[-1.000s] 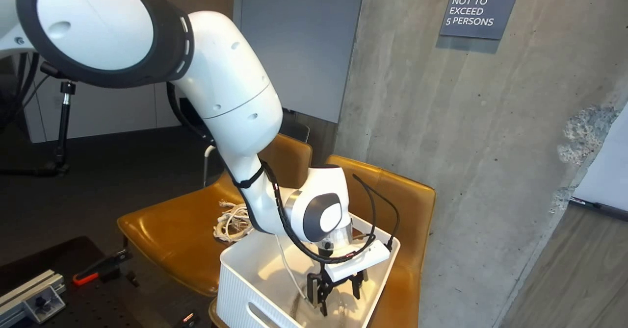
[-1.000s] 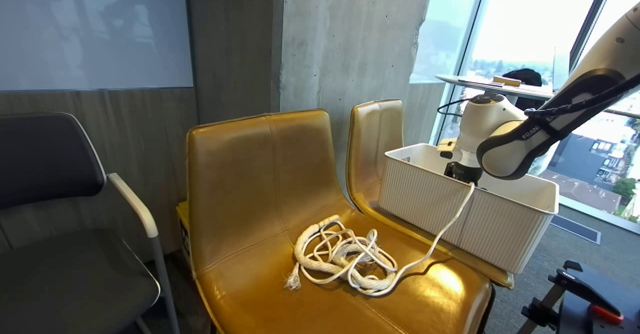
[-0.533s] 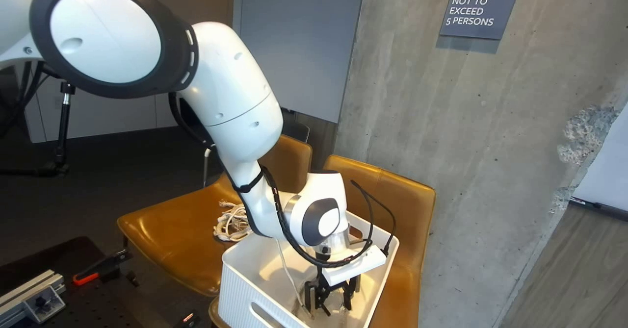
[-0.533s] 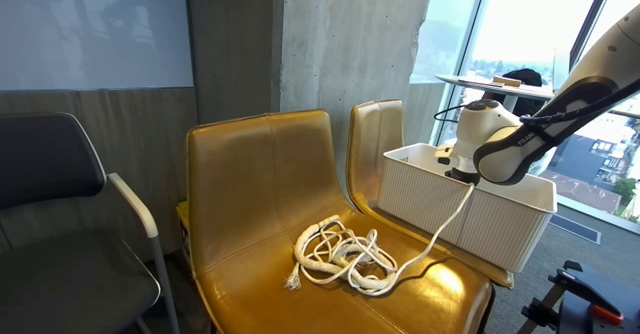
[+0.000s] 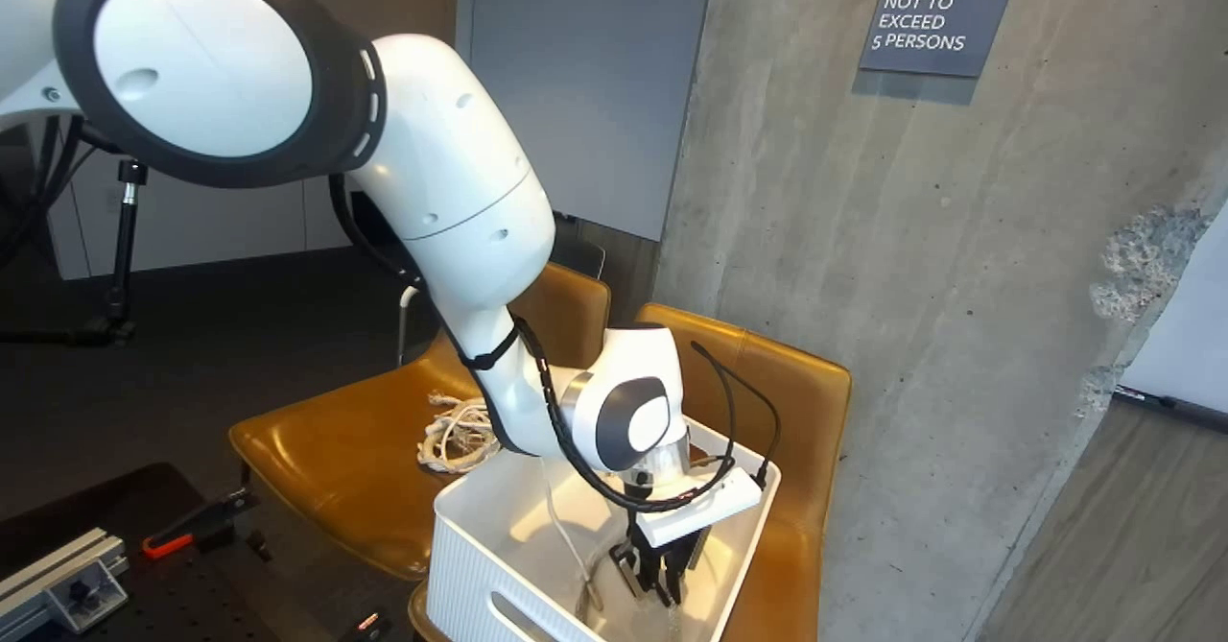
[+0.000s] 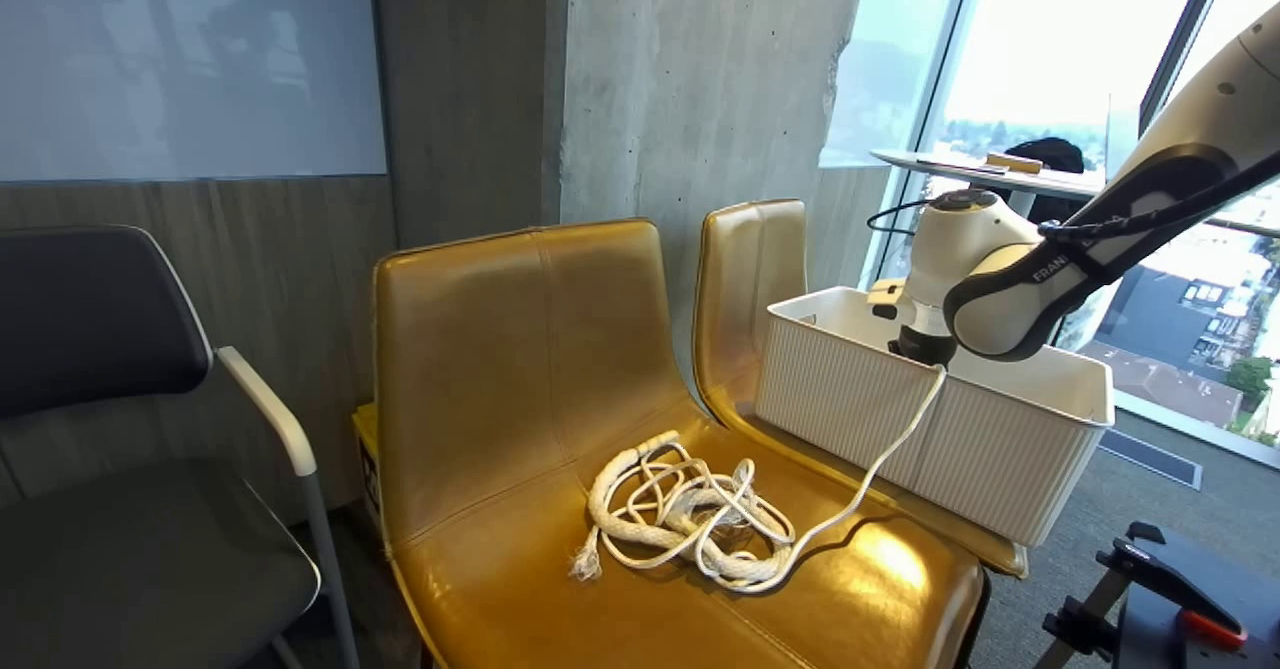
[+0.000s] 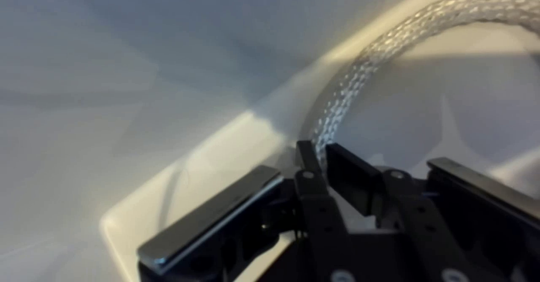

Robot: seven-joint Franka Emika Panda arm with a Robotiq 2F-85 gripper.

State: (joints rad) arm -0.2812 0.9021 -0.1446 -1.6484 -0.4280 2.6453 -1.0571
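Note:
My gripper (image 5: 669, 596) reaches down inside a white ribbed bin (image 6: 840, 389). In the wrist view its black fingertips have come together around a grey-white braided rope (image 7: 390, 41), which curves away over the bin floor to the upper right. Only a narrow gap, filled by the rope, shows between the tips. From the neighbouring chair a white cord (image 6: 905, 434) runs up over the bin's rim and down inside. Its other end joins a tangled rope bundle (image 6: 690, 524) lying on the seat. The bin wall hides the gripper's fingers in an exterior view.
The bin stands on a tan leather chair (image 5: 787, 412), beside another tan chair (image 6: 520, 369). A dark work table with a red-and-black clamp (image 5: 197, 524) and an aluminium rail (image 5: 62, 575) is near. A concrete wall (image 5: 921, 287) rises behind.
The fingers have gone from wide apart to nearly together on the rope. The arm dipped lower into the bin, then rose slightly. The bin has shifted a little.

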